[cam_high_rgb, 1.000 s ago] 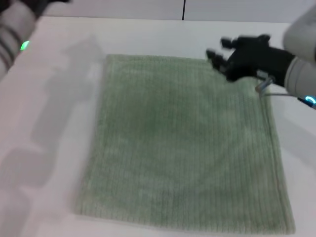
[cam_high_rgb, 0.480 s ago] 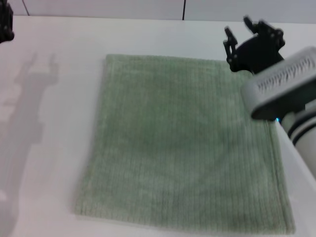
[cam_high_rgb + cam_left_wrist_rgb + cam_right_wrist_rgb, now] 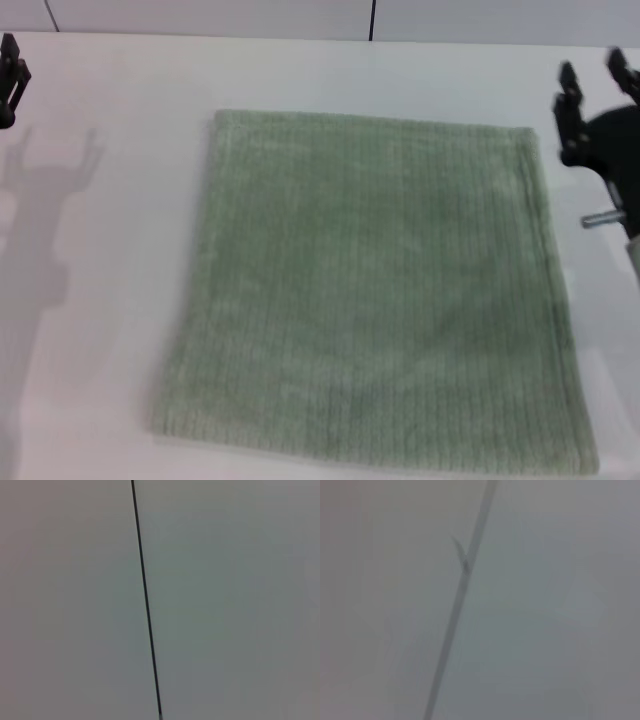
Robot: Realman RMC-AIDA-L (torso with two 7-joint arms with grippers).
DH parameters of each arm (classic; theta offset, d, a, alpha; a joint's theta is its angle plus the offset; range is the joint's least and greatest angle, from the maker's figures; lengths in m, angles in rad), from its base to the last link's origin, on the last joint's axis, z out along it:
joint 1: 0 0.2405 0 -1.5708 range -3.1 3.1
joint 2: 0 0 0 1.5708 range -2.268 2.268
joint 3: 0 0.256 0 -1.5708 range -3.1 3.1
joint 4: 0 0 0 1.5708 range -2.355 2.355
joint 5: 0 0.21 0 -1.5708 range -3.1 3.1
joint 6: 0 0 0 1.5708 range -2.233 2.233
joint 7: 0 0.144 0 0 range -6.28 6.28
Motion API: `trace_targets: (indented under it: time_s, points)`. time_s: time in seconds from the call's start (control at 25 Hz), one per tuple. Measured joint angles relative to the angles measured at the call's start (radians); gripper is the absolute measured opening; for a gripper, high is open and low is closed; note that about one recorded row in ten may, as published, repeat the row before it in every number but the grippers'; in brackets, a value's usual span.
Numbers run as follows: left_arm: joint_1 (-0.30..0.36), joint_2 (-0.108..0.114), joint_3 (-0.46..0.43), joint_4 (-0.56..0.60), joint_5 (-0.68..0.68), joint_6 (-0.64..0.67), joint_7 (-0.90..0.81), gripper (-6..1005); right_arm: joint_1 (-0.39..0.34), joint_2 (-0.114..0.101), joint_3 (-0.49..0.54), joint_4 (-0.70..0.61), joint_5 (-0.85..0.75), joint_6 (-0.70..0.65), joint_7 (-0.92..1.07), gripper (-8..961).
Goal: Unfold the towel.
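The towel [image 3: 375,290] is a pale sage-green ribbed cloth with a hemmed border. It lies spread flat in a single rough square on the white table [image 3: 120,300] in the head view. My right gripper [image 3: 593,80] is open and empty. It is raised beside the towel's far right corner, apart from the cloth. My left gripper [image 3: 8,85] shows only as a dark sliver at the far left edge, well away from the towel. Neither wrist view shows the towel or a gripper.
A pale wall with a dark vertical seam [image 3: 371,20] runs behind the table. The same kind of seam shows in the left wrist view [image 3: 145,600] and the right wrist view [image 3: 460,605]. Arm shadows fall on the table at the left.
My right gripper has drawn back to the right from above the towel's far right corner. My left arm has pulled away to the far left edge. The towel lies still.
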Motion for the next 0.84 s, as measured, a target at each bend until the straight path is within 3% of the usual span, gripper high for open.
trace_targets:
  time_s: [0.12,0.28,0.52,0.56,0.84]
  points:
    - [-0.003,-0.001,0.002,0.031,0.0,0.02,-0.001,859,-0.011,0.001,0.001,0.033,0.059,0.005,0.044,433]
    - [-0.012,-0.002,0.005,0.07,0.0,0.035,-0.001,859,-0.02,0.002,-0.002,0.064,0.091,0.01,0.092,454]
    - [-0.018,-0.002,0.007,0.086,0.0,0.053,-0.002,859,-0.013,0.004,-0.01,0.077,0.093,0.007,0.101,666]
    - [-0.02,-0.002,0.008,0.091,0.0,0.06,-0.002,859,-0.01,0.004,-0.01,0.078,0.093,0.006,0.103,831]
    - [-0.046,-0.002,0.009,0.141,0.0,0.077,-0.001,859,0.001,0.002,-0.003,0.092,0.094,-0.003,0.106,831]
